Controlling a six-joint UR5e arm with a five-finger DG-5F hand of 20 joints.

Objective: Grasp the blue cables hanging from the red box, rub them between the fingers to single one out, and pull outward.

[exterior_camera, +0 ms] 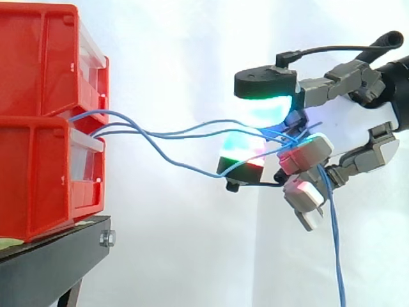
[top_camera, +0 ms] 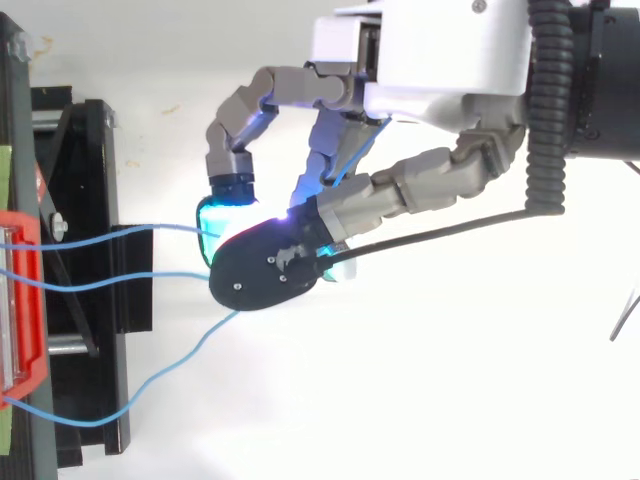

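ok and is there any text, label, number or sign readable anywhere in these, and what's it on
None can be read.
The red bins show no legible print, their clear front panels look blank, and nothing is written on the hand or the blue cables.

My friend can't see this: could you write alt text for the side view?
A robot hand pinches thin blue cables between glowing fingertips, right of two stacked red boxes on a black stand. One cable dangles below the hand.
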